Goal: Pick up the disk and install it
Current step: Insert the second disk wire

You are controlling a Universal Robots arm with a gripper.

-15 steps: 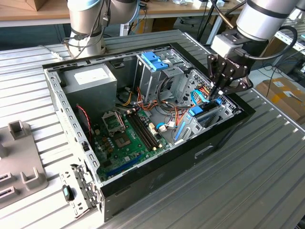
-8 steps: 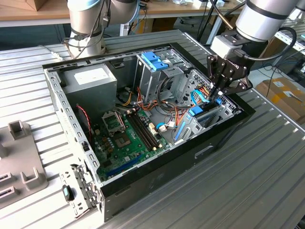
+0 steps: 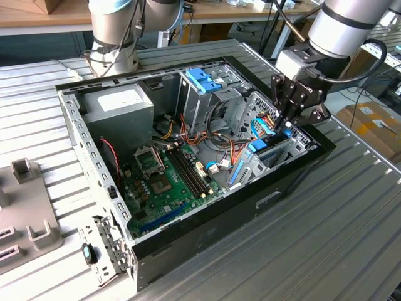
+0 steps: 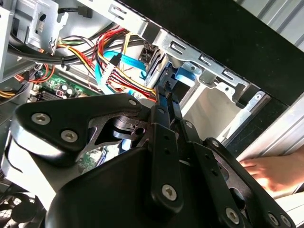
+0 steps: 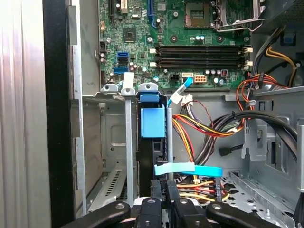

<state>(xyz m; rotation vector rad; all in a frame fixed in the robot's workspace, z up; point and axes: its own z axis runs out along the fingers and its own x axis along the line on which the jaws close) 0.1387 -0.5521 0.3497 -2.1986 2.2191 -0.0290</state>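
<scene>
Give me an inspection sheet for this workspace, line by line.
Surface: ribbed metal table carrying the open computer case.
Job's things: disk standing on edge in the drive bay.
Clutter: grey fixture plate at the exterior view's left.
Grippers: gripper low over the drive bay, at the disk.
Cables: red, yellow and black wires beside the bay; light-blue flat cable near the gripper.
Surroundings: cardboard boxes; a person's hand outside the case.
</scene>
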